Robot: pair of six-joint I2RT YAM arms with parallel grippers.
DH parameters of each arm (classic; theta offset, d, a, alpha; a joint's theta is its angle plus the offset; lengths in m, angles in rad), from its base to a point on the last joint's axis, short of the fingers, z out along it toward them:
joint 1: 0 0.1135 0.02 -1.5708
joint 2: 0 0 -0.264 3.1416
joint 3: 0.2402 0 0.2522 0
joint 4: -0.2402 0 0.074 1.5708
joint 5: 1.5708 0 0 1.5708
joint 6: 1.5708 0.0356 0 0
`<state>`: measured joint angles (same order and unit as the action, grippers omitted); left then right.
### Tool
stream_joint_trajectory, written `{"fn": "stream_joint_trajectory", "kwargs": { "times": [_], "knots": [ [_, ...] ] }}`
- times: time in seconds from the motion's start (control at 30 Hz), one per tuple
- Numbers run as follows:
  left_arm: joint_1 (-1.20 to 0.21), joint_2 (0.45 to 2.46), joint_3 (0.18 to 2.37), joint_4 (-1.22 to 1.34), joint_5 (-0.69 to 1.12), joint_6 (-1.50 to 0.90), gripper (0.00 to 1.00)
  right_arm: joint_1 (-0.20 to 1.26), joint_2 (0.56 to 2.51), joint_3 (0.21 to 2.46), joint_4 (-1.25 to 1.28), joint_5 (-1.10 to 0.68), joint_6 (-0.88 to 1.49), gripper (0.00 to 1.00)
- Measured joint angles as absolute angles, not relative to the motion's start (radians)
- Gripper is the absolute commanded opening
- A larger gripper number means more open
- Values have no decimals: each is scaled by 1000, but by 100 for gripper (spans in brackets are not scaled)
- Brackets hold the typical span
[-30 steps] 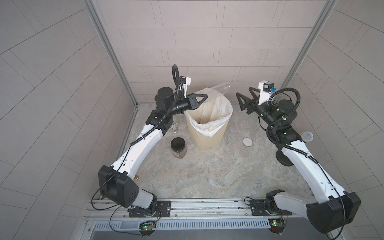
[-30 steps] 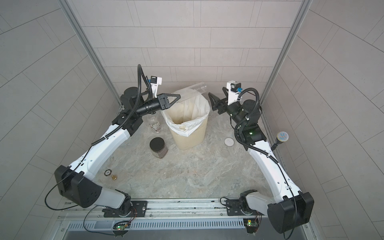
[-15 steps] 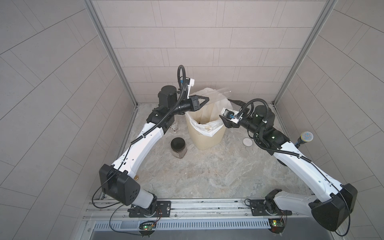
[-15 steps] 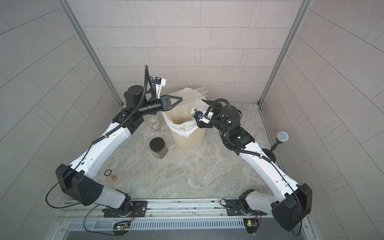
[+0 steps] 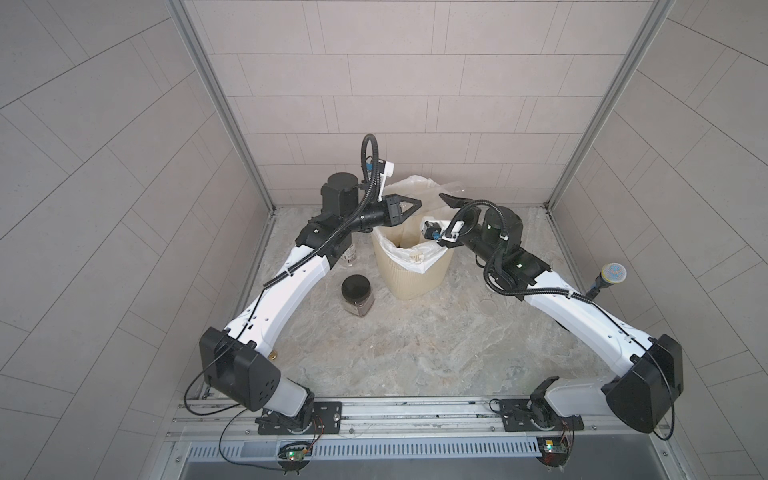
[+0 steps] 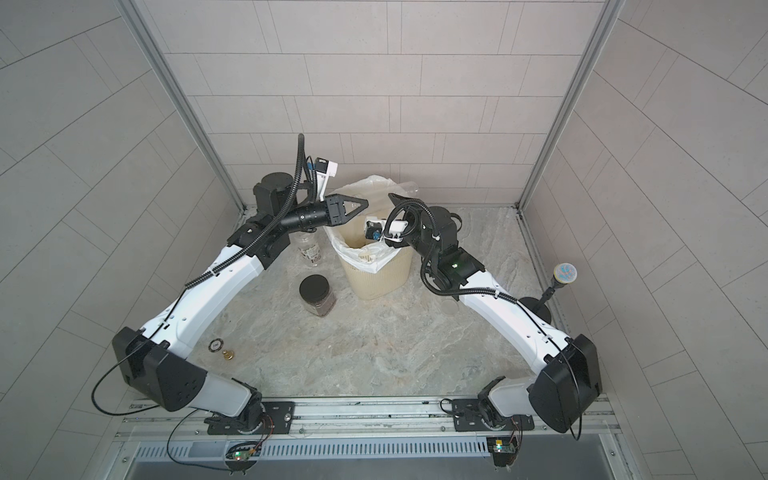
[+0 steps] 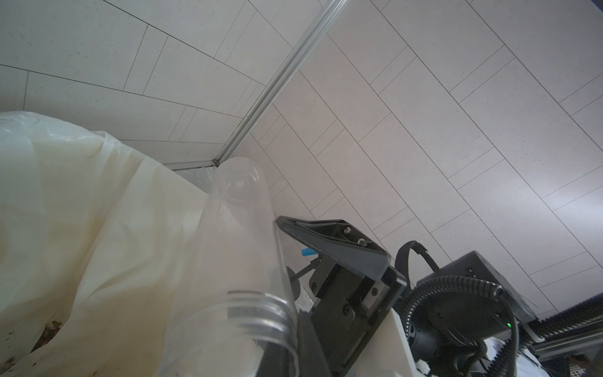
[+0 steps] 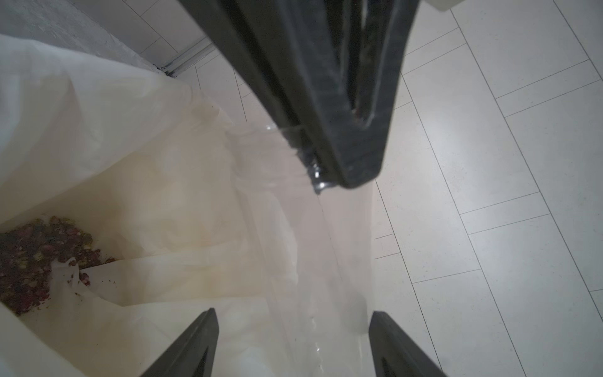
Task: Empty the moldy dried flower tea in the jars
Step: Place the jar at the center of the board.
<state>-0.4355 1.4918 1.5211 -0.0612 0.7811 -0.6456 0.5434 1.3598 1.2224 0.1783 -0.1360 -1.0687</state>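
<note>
As left gripper (image 5: 417,203) pinches slim jar (image 7: 239,228), base points toward back corner (image 7: 215,160)

— Where do the top views sit?
— High over the front rail (image 5: 415,409), tilted down. Both top views take in nearly the same scene: the whole worktop (image 5: 415,353), with the bin (image 5: 415,282) at the back.
— And the wrist cameras?
— Very near. The right wrist camera looks out between the fingers of the right gripper (image 8: 292,311), down into the bin's liner (image 8: 130,156), with the left gripper (image 8: 346,163) close ahead. The left wrist camera looks along the clear jar (image 7: 241,235), across the liner, up towards the right gripper and the wall corner (image 7: 228,153).
— What do those two share?
— The liner, the jar, and each other's gripper
</note>
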Motion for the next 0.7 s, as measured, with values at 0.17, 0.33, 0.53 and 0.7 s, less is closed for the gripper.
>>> {"fn": "stream_joint_trajectory", "kwargs": {
  "times": [0.17,0.33,0.53,0.7],
  "knots": [
    [-446,1493,1521,-62,783,-646,2,561,1396,1248,223,-105,-1103,73],
    [-448,1493,1521,-62,791,-646,2,572,1416,1260,241,-81,-1121,65],
    [-448,1493,1521,-66,808,-645,2,580,1417,1262,243,-62,-1134,55],
    [-448,1493,1521,-62,807,-635,26,582,1417,1262,242,-61,-1129,53]
  ]
}}
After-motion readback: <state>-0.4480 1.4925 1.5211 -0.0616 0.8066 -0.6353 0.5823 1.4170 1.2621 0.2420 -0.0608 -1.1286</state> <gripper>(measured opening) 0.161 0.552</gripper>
